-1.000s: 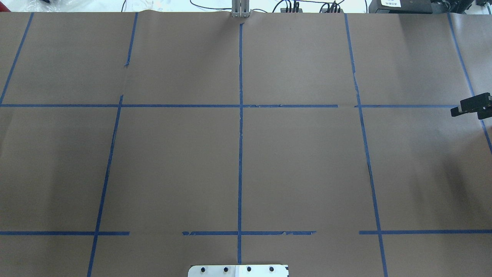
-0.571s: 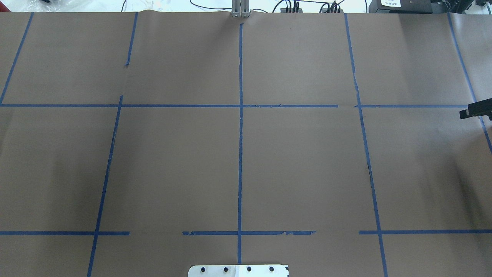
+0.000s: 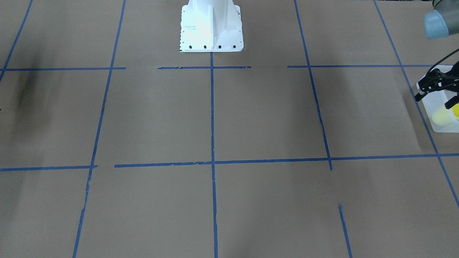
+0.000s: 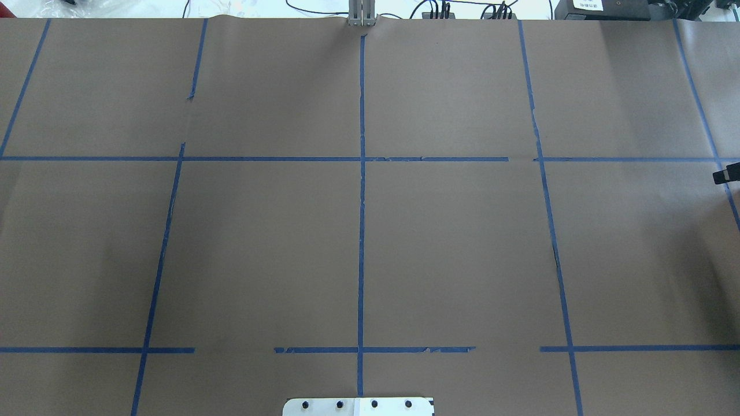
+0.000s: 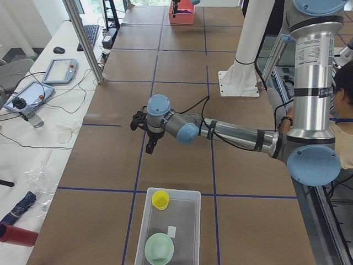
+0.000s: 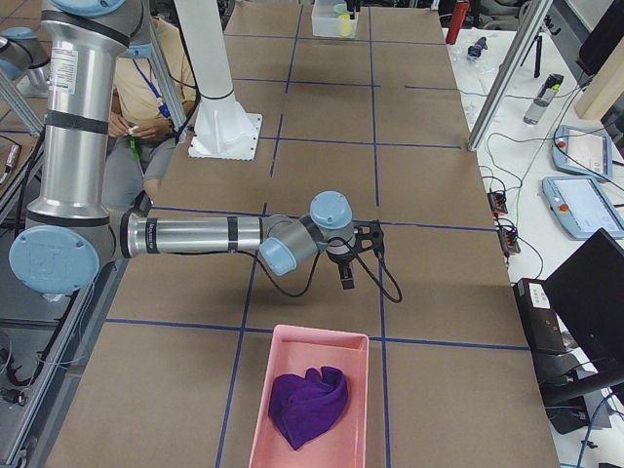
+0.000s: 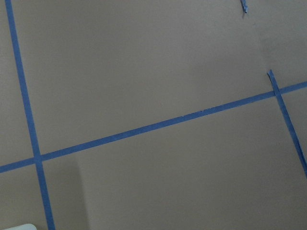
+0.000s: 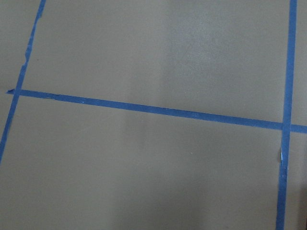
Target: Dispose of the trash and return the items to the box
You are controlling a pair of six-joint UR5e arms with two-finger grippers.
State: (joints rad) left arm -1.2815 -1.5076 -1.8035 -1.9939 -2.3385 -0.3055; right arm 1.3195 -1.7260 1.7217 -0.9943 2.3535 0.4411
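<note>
The frosted white box (image 5: 190,221) stands at the table's left end, with the yellow cup (image 5: 160,199) and the mint-green bowl (image 5: 159,248) inside it. Box (image 3: 439,118) and cup (image 3: 456,111) also show at the front-facing view's right edge. My left gripper (image 3: 434,99) hangs open and empty in the air beside the box, on the side toward the table's middle (image 5: 144,131). My right gripper (image 6: 356,252) hangs above the table near a pink bin. Only its tip (image 4: 727,173) shows in the overhead view, so I cannot tell whether it is open or shut.
A pink bin (image 6: 268,419) holding a purple cloth (image 6: 307,405) stands at the table's right end. The white robot base (image 3: 211,27) is at mid-table on the robot's side. Brown paper with blue tape lines (image 4: 361,231) covers the table.
My right gripper has moved right, toward the edge of the overhead view, so that less of its tip shows. Nothing else in that view has changed.
</note>
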